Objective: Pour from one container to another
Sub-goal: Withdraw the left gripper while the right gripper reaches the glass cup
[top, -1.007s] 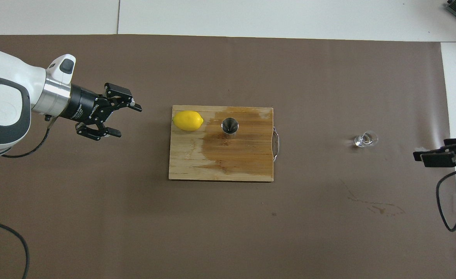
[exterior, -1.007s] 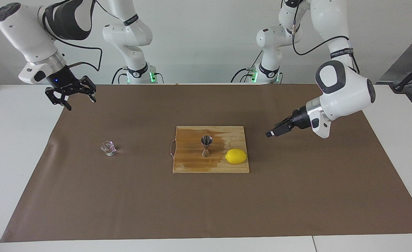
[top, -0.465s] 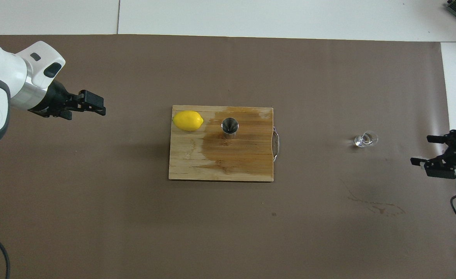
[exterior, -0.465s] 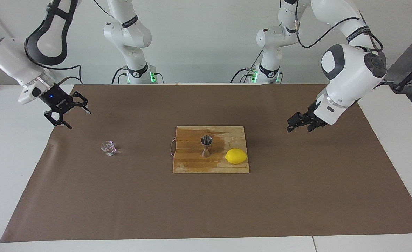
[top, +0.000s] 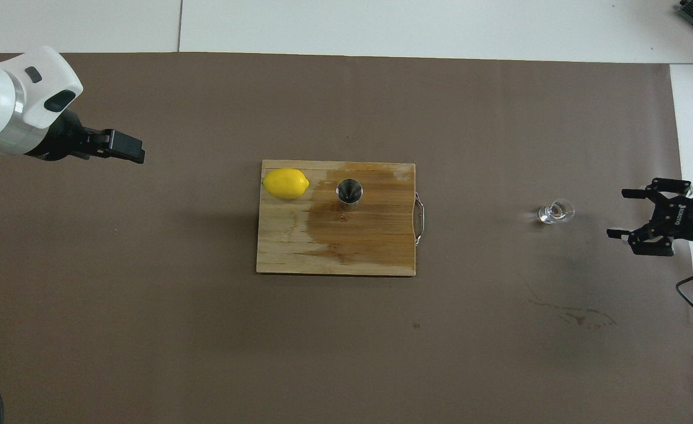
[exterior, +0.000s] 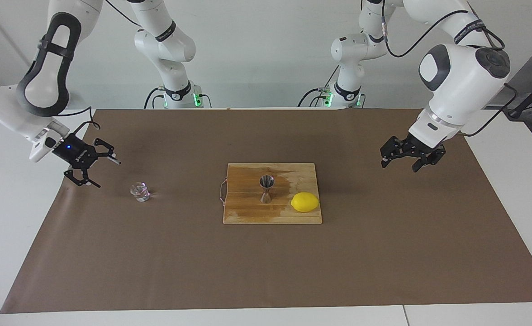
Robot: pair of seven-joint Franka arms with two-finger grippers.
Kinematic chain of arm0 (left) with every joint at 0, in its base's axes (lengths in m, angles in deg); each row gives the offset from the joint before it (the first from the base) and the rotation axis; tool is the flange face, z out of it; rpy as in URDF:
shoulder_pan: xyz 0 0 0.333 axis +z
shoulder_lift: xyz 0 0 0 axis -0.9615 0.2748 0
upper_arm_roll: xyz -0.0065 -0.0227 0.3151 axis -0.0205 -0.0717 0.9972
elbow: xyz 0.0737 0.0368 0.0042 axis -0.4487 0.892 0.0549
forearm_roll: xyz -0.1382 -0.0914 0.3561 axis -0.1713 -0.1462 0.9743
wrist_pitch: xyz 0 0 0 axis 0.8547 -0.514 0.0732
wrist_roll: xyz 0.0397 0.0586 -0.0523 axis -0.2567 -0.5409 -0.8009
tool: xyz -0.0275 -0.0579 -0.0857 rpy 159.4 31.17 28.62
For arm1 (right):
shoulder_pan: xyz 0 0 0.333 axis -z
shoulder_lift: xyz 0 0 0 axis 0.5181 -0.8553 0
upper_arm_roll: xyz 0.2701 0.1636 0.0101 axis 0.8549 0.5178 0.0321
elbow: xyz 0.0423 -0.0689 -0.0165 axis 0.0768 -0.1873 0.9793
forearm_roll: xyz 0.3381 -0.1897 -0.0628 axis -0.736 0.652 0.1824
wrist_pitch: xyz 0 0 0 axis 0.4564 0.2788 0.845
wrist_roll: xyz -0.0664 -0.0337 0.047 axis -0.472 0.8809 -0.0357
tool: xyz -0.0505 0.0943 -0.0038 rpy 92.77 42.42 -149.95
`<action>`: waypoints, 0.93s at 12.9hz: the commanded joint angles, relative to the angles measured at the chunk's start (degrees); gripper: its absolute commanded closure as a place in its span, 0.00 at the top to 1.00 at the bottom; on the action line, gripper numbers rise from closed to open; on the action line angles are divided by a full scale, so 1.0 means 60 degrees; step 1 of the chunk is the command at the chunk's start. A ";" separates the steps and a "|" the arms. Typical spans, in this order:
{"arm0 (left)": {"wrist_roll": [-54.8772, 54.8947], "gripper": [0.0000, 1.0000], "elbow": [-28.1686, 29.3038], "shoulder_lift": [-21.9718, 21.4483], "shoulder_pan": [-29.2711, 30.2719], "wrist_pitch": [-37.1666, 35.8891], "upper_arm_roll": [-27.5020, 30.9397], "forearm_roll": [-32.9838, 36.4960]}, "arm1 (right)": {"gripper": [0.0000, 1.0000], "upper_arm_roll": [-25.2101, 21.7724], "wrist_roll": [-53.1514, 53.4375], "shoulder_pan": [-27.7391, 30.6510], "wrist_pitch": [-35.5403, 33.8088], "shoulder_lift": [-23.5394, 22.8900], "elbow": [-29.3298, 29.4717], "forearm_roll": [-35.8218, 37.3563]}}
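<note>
The clear glass cup (exterior: 140, 191) (top: 555, 212) stands upright on the brown paper toward the right arm's end of the table. The silver jigger (exterior: 266, 188) (top: 349, 192) stands upright on the wooden board (exterior: 248, 213) (top: 335, 253) in the middle. My right gripper (exterior: 107, 173) (top: 617, 213) hangs open over the paper's edge beside the cup, fingers pointing at it, a short gap between them. My left gripper (exterior: 399, 165) (top: 128, 147) hovers open and empty over the paper toward the left arm's end, well apart from the board.
A yellow lemon (exterior: 304, 202) (top: 286, 183) lies on the board beside the jigger. Part of the board is dark and wet, and it has a metal handle (top: 419, 219) on the cup's side. A faint stain (top: 570, 315) marks the paper (top: 146, 324).
The right gripper has come down and toward the cup, turning its open fingers to face it. The left gripper has drawn back from the board and turned. Cup, jigger and lemon have not moved.
</note>
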 commanded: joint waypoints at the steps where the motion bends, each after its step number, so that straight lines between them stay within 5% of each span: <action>1: 0.0224 1.00 0.0139 -0.0831 -0.0049 -0.0139 0.0053 0.0409 | 1.00 0.0114 -0.1814 0.0213 -0.1105 -0.1169 0.0951 -0.0611; 6: 0.0225 1.00 0.0154 -0.1200 -0.0164 -0.1119 0.0561 0.0498 | 1.00 0.0173 -0.3312 0.0213 -0.2236 -0.2035 0.1408 -0.1329; 8: 0.0225 1.00 0.0125 -0.1083 -0.1376 -0.1399 0.1978 0.0498 | 1.00 0.0173 -0.3489 0.0330 -0.2326 -0.2270 0.1612 -0.1330; 12: -0.0022 1.00 -0.0720 -0.0645 -0.2302 -0.2595 0.2658 0.0513 | 1.00 0.0187 -0.3665 0.0476 -0.2457 -0.2783 0.2183 -0.1315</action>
